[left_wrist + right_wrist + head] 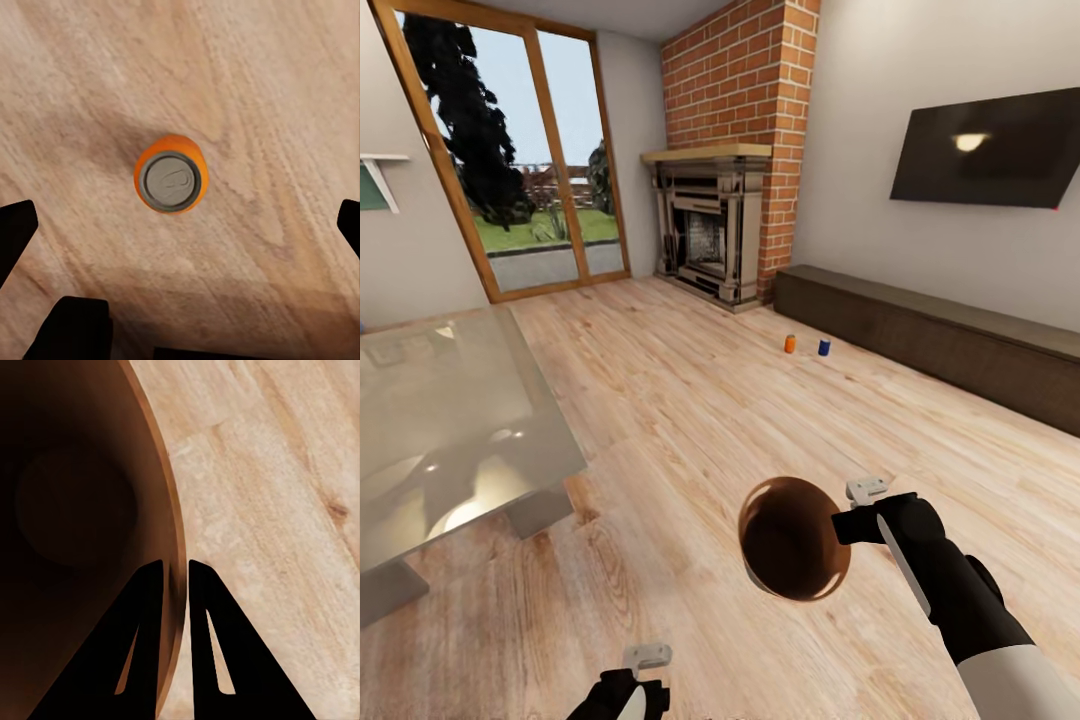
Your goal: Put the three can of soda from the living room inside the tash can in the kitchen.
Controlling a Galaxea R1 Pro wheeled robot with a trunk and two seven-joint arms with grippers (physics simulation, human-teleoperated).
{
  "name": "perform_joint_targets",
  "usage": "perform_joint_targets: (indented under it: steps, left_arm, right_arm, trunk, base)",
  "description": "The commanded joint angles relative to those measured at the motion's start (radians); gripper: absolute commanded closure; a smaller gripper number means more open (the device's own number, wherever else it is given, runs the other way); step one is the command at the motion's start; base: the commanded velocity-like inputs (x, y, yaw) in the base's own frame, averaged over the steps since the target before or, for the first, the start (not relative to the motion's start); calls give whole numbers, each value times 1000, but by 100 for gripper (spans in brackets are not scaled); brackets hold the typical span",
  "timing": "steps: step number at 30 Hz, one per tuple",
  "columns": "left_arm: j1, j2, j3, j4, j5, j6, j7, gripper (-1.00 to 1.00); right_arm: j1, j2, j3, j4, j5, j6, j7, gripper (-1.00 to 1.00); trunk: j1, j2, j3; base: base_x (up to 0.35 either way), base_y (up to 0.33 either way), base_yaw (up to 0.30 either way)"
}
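The right pincer (847,524) pinches the trash can (794,538) rim, mouth up, ready for cans. The left pincer (180,225), spread, hovers over an orange can (170,183) standing on the floor.

We are showing a right arm (960,590) of glossy black segments ending in a white sleeve at four o'clock, with pale grey brackets and flat black tapering fingers (142,645).
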State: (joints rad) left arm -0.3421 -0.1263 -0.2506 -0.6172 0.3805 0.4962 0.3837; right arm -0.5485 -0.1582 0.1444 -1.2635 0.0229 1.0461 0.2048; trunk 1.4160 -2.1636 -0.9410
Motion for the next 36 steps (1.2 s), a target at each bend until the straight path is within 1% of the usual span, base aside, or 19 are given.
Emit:
perform_joint_targets:
  steps: [1, 17, 20, 21, 23, 24, 26, 30, 36]
  left_arm:
    - [0, 0, 0, 1, 0, 0, 0, -100]
    - [0, 1, -1, -3, 3, -12, -5, -100]
    - [0, 1, -2, -3, 3, -13, -29, -100]
    - [0, 1, -2, -2, 4, -13, -55, -100]
    - [-1, 2, -2, -2, 3, -12, -88, -100]
    - [-1, 6, -2, -1, 3, -12, -117, -100]
    - [-1, 11, -1, 0, 2, -12, -144, -100]
    - [-1, 16, -1, 0, 2, -12, -163, -100]
    - [-2, 20, -1, -3, 1, -12, -171, -100]
  right_arm:
    - [-1, 0, 0, -1, -17, 1, 5, 100]
    - [1, 0, 1, -1, -17, 1, 5, 100]
    - [2, 0, 1, -1, -17, 1, 5, 100]
    - [2, 0, 0, -1, -17, 1, 5, 100]
    - [2, 0, 1, -1, -17, 1, 5, 100]
    - [2, 0, 1, -1, -17, 1, 5, 100]
    - [2, 0, 1, -1, -17, 1, 5, 100]
    - [2, 0, 2, -1, -17, 1, 5, 100]
    - [2, 0, 3, -1, -16, 1, 5, 100]
  trunk:
    - [0, 0, -1]
    - [0, 0, -13]
    - [0, 0, -16]
    - [0, 0, -16]
    - [0, 0, -18]
    - [0, 0, -19]
    - [0, 0, -20]
    - [0, 0, -23]
    - [0, 0, -28]
  base:
    - [0, 0, 0]
    - [0, 0, 0]
    - [0, 0, 0]
    - [0, 0, 0]
    - [0, 0, 0]
    - [0, 0, 0]
    - [0, 0, 0]
    - [0, 0, 0]
    - [0, 0, 0]
